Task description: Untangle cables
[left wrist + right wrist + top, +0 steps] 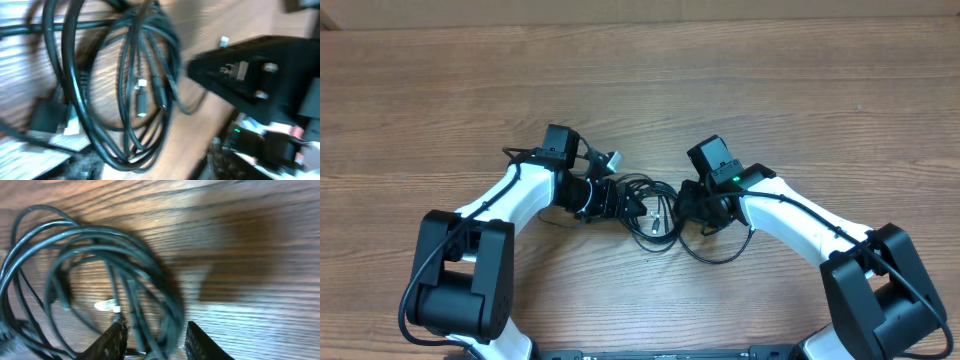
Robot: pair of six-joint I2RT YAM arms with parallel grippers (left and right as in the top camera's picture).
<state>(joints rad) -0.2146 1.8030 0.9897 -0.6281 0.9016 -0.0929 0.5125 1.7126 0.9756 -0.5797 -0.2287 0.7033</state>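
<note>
The cables [655, 212] lie as a tangle of thin black loops on the wooden table, between my two grippers. My left gripper [625, 203] reaches in from the left. In the left wrist view, which is blurred, the cables [125, 90] curl around a small silver plug [141, 97]. Their lowest loops pass between the spread fingers of the left gripper [145, 162], which is open. My right gripper [692, 205] comes in from the right. In the right wrist view its dark fingers [112, 342] straddle loose strands of the cables [115, 270] near a white plug [106, 306]. This gripper [156, 342] is open.
The wooden table [640, 80] stretches away behind the arms. One thin cable loop [715, 255] trails toward the front under the right arm. A small white plug end [613, 158] sits by the left wrist. The right arm's black body [260, 75] fills the right of the left wrist view.
</note>
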